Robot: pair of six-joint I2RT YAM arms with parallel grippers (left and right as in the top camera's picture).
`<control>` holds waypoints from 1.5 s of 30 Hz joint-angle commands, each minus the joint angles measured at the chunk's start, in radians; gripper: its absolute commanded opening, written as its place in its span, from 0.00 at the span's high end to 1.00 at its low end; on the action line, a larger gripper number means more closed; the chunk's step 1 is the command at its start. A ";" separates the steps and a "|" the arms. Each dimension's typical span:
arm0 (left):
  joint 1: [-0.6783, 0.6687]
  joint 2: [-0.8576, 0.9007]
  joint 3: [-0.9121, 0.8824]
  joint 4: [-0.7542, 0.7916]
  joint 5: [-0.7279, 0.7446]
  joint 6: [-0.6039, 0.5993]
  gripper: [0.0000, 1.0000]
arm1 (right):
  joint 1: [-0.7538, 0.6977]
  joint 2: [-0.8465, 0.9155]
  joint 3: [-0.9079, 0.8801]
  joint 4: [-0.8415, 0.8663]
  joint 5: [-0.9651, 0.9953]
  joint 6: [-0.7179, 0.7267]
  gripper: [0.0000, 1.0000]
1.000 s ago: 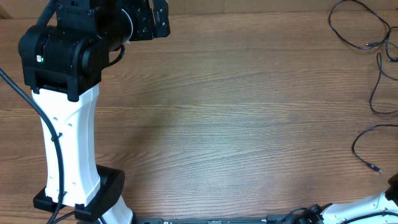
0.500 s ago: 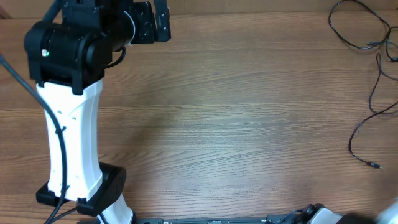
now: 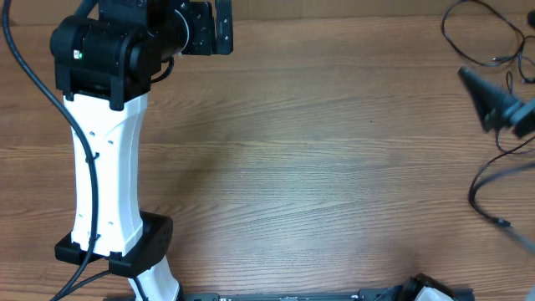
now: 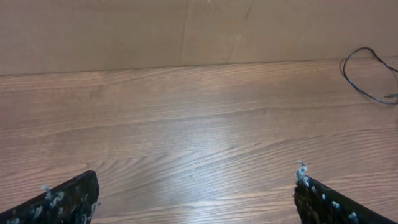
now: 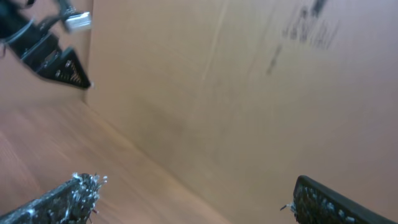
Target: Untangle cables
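The right gripper (image 3: 489, 100) is spread wide and holds nothing. Its wrist view shows both fingers apart, with a cardboard wall (image 5: 249, 93), part of the table and the other gripper beyond them. It is the new arrival: a second ago the right edge of the overhead frame held no gripper, and now it shows there as a dark, motion-blurred wedge. It hangs over the cables (image 3: 475, 191), which lie as loose black loops and strands down the right edge. A small plug (image 3: 502, 222) sits at the lower end. No contact with them is visible.

At the upper left, the left gripper (image 3: 219, 27) is equally released and empty. It stands well apart from the cords across the bare wooden table (image 3: 334, 167) and has shifted only slightly.

Untangling looks barely begun, and the right arm is lifting away from the cables.
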 commanded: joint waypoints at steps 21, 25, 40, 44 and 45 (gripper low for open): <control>-0.013 -0.003 0.004 -0.042 0.106 0.022 0.00 | 0.430 -0.640 -0.310 -0.191 0.532 -0.050 0.00; -0.013 -0.003 0.004 -0.042 0.106 0.022 0.00 | 0.430 -0.773 -0.536 0.029 0.589 0.078 0.00; -0.013 -0.002 0.004 -0.044 0.106 0.062 0.00 | 0.430 -0.813 -1.471 1.016 0.817 0.533 0.00; -0.013 -0.002 0.004 -0.048 0.105 0.067 0.00 | 0.430 -0.813 -1.494 1.016 0.815 0.533 0.00; -0.013 -0.002 0.004 -0.050 0.105 0.066 0.00 | 0.430 -0.813 -1.494 1.016 0.812 0.533 0.00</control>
